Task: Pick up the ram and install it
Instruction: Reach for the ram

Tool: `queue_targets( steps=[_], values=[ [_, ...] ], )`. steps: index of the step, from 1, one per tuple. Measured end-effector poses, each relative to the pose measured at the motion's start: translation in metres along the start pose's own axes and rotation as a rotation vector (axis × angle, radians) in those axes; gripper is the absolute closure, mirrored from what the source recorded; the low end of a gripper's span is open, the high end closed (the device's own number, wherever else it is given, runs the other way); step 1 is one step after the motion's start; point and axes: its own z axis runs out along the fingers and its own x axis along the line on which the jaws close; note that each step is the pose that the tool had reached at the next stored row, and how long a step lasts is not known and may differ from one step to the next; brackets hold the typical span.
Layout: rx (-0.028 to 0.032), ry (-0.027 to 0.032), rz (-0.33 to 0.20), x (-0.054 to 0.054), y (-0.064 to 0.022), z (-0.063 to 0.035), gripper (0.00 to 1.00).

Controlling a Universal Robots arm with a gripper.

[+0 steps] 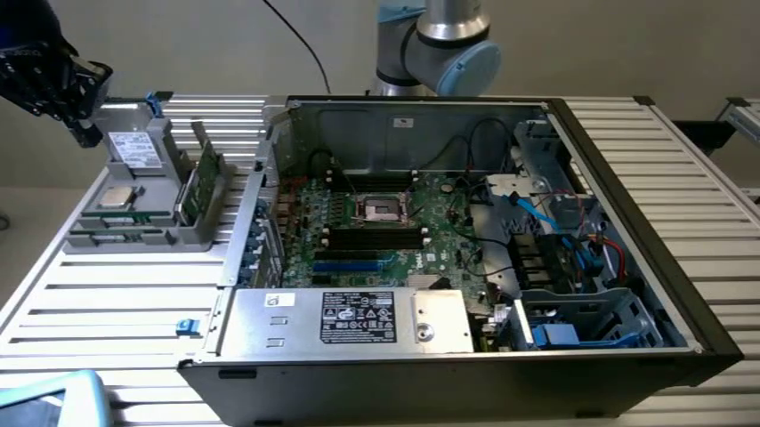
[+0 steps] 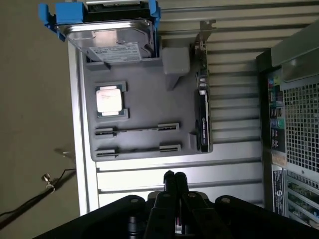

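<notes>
Your black two-fingered gripper (image 1: pixel 84 132) (image 2: pixel 174 178) hangs in the upper left of the exterior view, raised above and clear of the grey plastic parts tray (image 1: pixel 89 238) (image 2: pixel 144 99). Its fingers are pressed together with nothing between them.

The ram (image 1: pixel 209 182) (image 2: pixel 202 119), a long narrow green circuit-board stick, appears to stand on edge in a long narrow holder across the front of the tray. It is seen mostly edge-on, so you can't be wholly sure of it.

If you descend with the fingers together, they would land on the stick's top edge instead of straddling it, and could tip it or wedge it in its holder. If you drift sideways, you risk striking the silver hard drive in its blue bracket (image 1: pixel 133 147) (image 2: pixel 112 37) or the small square silver processor chip (image 1: pixel 117 197) (image 2: pixel 109 99). A skewed grip would likely make the board bind in the slots of the large green motherboard (image 1: pixel 440 222).
</notes>
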Motion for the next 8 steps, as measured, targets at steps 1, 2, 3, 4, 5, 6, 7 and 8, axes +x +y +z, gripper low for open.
queue_targets(
  steps=[1, 2, 3, 4, 5, 6, 7, 8],
  values=[
    [0.0000, 0.0000, 0.000, 0.005, 0.0007, 0.0013, 0.89],
    [0.0001, 0.0001, 0.000, 0.009, 0.0019, 0.0023, 0.89],
    [0.0000, 0.0000, 0.000, 0.014, 0.0035, 0.0033, 0.89],
    [0.0000, 0.0001, 0.000, 0.018, 0.0055, 0.0042, 0.89],
    [0.0001, 0.0001, 0.000, 0.022, 0.0075, 0.0050, 0.89],
    [-0.0001, -0.0002, 0.000, 0.025, 0.0097, 0.0061, 0.89],
    [0.0000, 0.0000, 0.000, 0.026, 0.0122, 0.0070, 0.89],
    [0.0001, 0.0001, 0.000, 0.027, 0.0151, 0.0081, 0.89]
  ],
)
